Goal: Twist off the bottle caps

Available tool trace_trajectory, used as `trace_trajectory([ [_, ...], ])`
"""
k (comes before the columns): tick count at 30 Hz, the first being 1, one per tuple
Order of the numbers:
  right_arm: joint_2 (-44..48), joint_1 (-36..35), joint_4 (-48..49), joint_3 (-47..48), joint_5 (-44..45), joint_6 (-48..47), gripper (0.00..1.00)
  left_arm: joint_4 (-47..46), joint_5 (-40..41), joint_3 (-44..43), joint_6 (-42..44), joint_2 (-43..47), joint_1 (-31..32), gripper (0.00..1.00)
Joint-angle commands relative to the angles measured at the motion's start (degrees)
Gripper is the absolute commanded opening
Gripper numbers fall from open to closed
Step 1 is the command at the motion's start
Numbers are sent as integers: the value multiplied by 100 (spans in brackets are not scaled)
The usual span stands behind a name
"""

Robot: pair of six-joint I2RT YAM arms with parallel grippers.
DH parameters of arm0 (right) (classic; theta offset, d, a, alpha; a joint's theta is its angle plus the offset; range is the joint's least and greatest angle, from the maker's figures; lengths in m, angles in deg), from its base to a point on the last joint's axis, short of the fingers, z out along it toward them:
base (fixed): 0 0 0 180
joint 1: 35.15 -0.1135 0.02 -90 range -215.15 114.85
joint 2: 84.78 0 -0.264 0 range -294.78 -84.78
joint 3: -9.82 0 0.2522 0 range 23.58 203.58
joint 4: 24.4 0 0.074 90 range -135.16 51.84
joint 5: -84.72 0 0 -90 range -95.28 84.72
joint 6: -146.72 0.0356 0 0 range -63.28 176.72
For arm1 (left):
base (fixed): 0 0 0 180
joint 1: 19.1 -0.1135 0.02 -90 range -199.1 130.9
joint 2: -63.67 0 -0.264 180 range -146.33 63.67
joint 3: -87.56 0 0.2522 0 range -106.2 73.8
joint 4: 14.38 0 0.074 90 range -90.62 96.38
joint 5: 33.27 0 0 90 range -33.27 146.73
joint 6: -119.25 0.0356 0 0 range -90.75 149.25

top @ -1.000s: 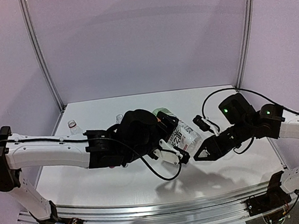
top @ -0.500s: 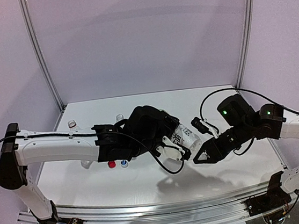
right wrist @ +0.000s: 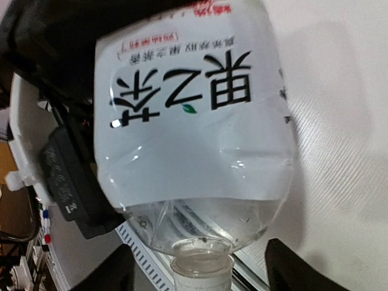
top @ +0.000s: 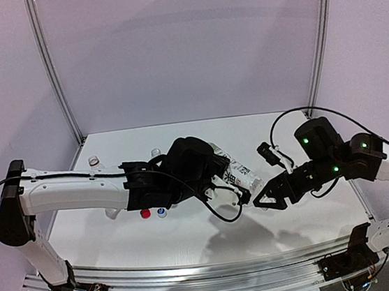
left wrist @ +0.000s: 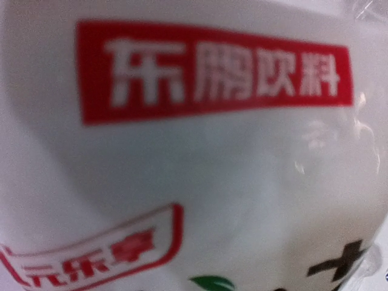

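Well inside table [top: 107, 243] edges, right end effector [top: 260, 201] straddles the bottle [top: 241, 173] neck.

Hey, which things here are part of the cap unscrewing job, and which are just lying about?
Job: large white-labelled bottle, gripped by the left tool; right tool, open at its neck; red cap and white-and-blue cap, loose on the table; a small clear bottle and a second clear bottle behind the left arm.
Lying about: nothing else loose; only the table and the metal frame posts.
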Motion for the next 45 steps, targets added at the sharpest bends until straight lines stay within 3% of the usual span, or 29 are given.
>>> trace_trajectory([
  [1,624,-41,-119,163,681,33,88,171,-209,65,-757,330,60,54],
  [6,1334,-43,168,-12,1063,31,99,574,-480,87,-1818,743,71,57],
  [18,2763,-43,1471,-829,782,-568,99,1489,-1764,-17,-5309,1734,-108,66],
  [26,3041,-46,2851,-1537,334,-682,98,269,-3032,987,-6873,2703,-152,66],
  [30,3023,-46,4268,-2111,3,-588,98,-510,-3772,1538,-7695,2970,-236,66],
  [33,2764,-145,4909,-2327,-102,-641,98,-1059,-4215,1789,-8271,2989,-347,65],
  [39,2281,-1057,5672,-2435,594,-1584,98,-1807,-4796,1973,-9292,2835,-457,60],
  [45,1986,-1458,5987,-2419,596,-2029,98,-2622,-5272,2173,-10040,2526,-429,60],
])
